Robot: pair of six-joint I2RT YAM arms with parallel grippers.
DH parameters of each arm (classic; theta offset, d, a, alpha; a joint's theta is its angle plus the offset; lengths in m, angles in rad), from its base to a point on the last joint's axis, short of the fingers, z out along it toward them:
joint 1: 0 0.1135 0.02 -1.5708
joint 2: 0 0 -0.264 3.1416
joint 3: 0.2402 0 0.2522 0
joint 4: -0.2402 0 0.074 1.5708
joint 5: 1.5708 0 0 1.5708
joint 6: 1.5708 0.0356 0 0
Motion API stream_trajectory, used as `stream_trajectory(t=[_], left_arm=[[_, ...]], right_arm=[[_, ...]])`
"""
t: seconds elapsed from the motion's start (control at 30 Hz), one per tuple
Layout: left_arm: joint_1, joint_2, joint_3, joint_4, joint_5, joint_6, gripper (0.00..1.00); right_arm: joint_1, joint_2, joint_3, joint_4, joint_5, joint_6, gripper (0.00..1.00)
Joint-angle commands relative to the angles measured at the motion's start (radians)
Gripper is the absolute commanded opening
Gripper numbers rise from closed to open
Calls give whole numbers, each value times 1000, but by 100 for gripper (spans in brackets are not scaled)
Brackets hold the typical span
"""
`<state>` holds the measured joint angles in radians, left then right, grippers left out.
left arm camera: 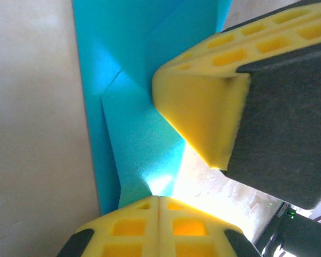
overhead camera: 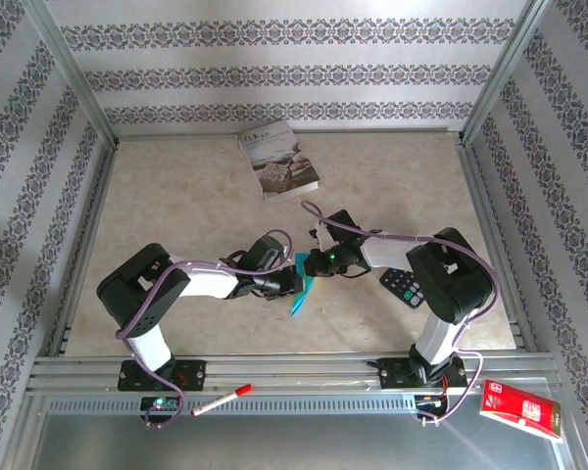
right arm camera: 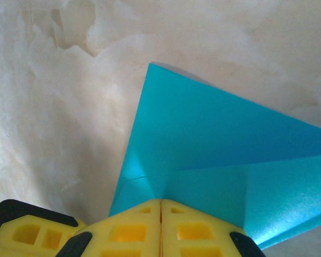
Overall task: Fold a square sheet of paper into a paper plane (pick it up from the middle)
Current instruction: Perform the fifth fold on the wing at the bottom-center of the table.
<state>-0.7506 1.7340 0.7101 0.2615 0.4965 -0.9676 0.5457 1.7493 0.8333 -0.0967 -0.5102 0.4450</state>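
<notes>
The teal-blue sheet of paper (overhead camera: 303, 287) is folded and creased into a slim pointed paper plane shape and lies between the two arms on the middle of the table. My left gripper (overhead camera: 287, 279) comes at it from the left. In the left wrist view my left gripper (left arm camera: 159, 197) is shut on the paper's (left arm camera: 134, 128) edge, fingertips pressed together. My right gripper (overhead camera: 315, 262) reaches in from the right. In the right wrist view my right gripper (right arm camera: 160, 201) is shut on the paper (right arm camera: 219, 144) at a crease. The right gripper's yellow fingers (left arm camera: 203, 107) sit close beside the left one's.
A grey-white printed book (overhead camera: 279, 159) lies at the back of the table. A black remote (overhead camera: 404, 287) rests under the right arm. A red marker (overhead camera: 222, 399) lies on the front rail, and a red packet (overhead camera: 521, 409) at the near right corner.
</notes>
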Motion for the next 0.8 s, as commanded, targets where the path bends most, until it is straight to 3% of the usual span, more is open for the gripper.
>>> stream_trajectory(t=[0.0, 0.4, 0.77], left_arm=[[15, 21, -28, 6, 0, 27, 3], [-4, -8, -69, 60, 52, -12, 5], [-24, -90, -64, 0, 95, 16, 11]], right_arm=[[2, 17, 12, -38, 4, -7, 7], [2, 27, 10, -43, 18, -1, 6], [3, 38, -8, -43, 33, 9, 5]])
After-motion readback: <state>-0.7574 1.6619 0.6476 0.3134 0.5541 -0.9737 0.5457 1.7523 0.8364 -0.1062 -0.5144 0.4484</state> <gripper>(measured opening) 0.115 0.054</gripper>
